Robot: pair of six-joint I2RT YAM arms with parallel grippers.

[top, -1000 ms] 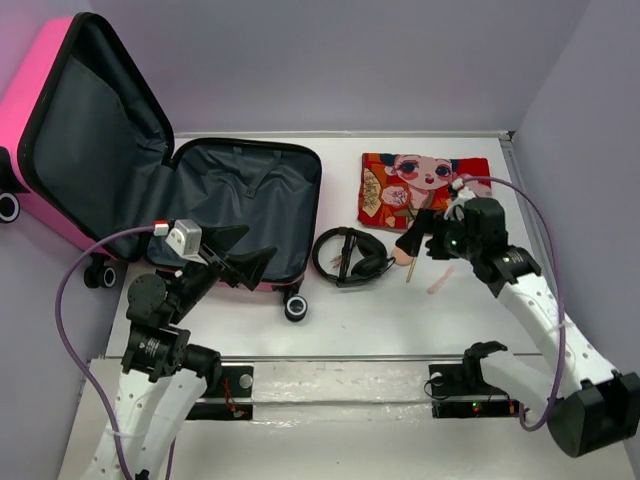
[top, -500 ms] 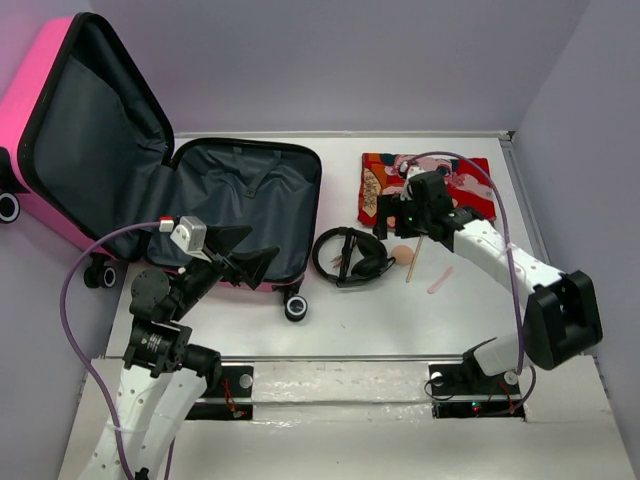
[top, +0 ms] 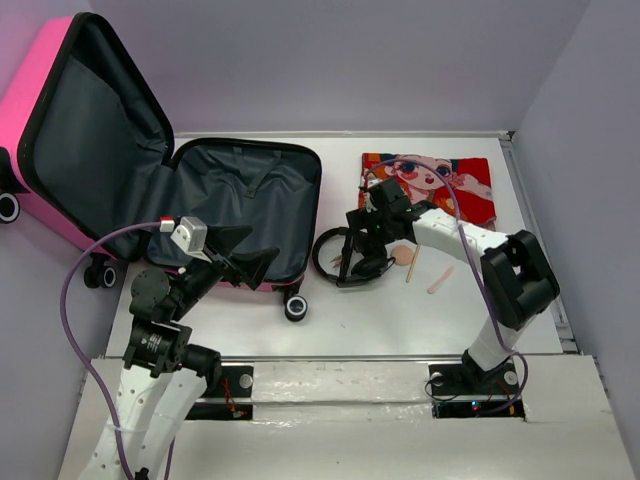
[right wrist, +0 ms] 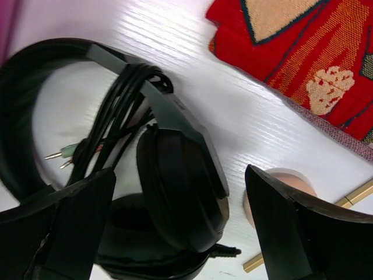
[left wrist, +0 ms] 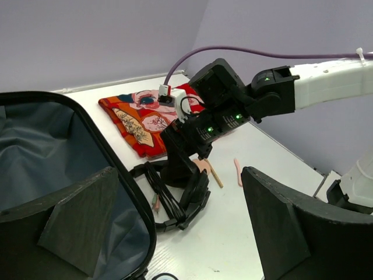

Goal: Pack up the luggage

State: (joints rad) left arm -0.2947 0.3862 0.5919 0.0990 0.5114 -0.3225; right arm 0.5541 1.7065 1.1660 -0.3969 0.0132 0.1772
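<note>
The right hand (top: 358,240) hovers open over the black headphones (top: 372,268) beside the open pink luggage (top: 245,195).

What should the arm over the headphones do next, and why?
Probably lower the right gripper a little and close its jaws on the headphones. The jaws stand open astride one ear cup, gripping nothing, and the headphones lie outside the open luggage.

no readable text, labels, brands or numbers on anything in view, cloth (top: 430,185) bears a cartoon face and flower patterns
</note>
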